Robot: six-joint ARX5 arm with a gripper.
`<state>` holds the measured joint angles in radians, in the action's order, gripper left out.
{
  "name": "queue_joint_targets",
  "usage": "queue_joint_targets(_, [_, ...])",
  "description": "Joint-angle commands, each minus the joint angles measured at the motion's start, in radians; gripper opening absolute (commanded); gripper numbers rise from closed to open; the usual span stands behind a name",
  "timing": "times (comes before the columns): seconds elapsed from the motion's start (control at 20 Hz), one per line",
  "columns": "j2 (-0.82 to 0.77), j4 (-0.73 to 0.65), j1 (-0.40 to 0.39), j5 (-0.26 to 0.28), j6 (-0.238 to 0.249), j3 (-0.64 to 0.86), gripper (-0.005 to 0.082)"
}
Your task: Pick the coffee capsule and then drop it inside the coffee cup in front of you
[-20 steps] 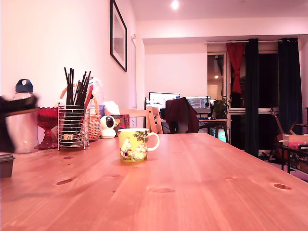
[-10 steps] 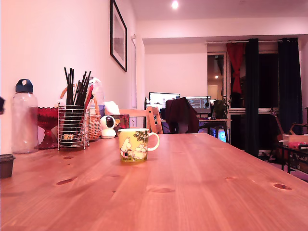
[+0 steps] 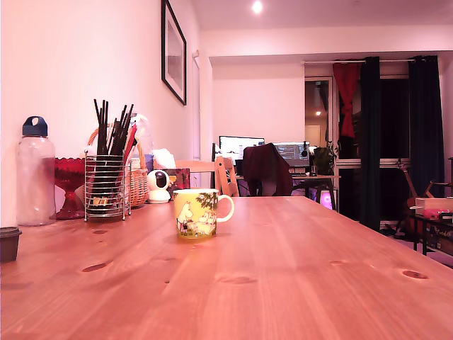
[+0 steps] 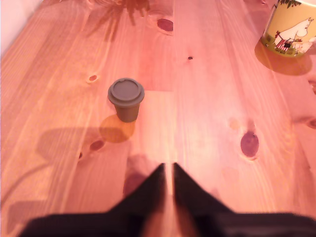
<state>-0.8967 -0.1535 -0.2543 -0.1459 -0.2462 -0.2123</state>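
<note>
Knotty pine table (image 4: pixel 207 98) with long planks and dark oval knots. The coffee capsule (image 4: pixel 126 98), a small tapered pod with a wider flat rimmed lid, appears grey-brown; it stands upright on the table, well apart from the coffee cup (image 4: pixel 290 27). In the exterior view the coffee capsule (image 3: pixel 8 243) sits at the view's left edge, the glossy yellow coffee cup (image 3: pixel 201 212) with cartoon figures and white handle stands farther along the table. The hand (image 4: pixel 168 173), dark and wedge-shaped, hovers above the table near the capsule, its two tips nearly together with only a thin slit between, gripping nothing.
</note>
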Motion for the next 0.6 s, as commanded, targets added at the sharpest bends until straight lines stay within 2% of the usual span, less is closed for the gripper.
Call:
queue_joint_targets(0.0, [0.002, -0.003, 0.004, 0.005, 0.012, 0.023, 0.0542])
queue_joint_targets(0.05, [0.001, -0.002, 0.003, 0.008, 0.02, 0.023, 0.0639])
queue_joint_targets(0.1, [0.001, -0.003, 0.004, 0.007, 0.047, 0.022, 0.0662])
queue_joint_targets(0.3, [0.001, -0.021, 0.007, 0.007, 0.072, 0.025, 0.0662])
queue_joint_targets(0.55, [0.001, -0.186, 0.066, 0.031, 0.091, 0.106, 0.0662])
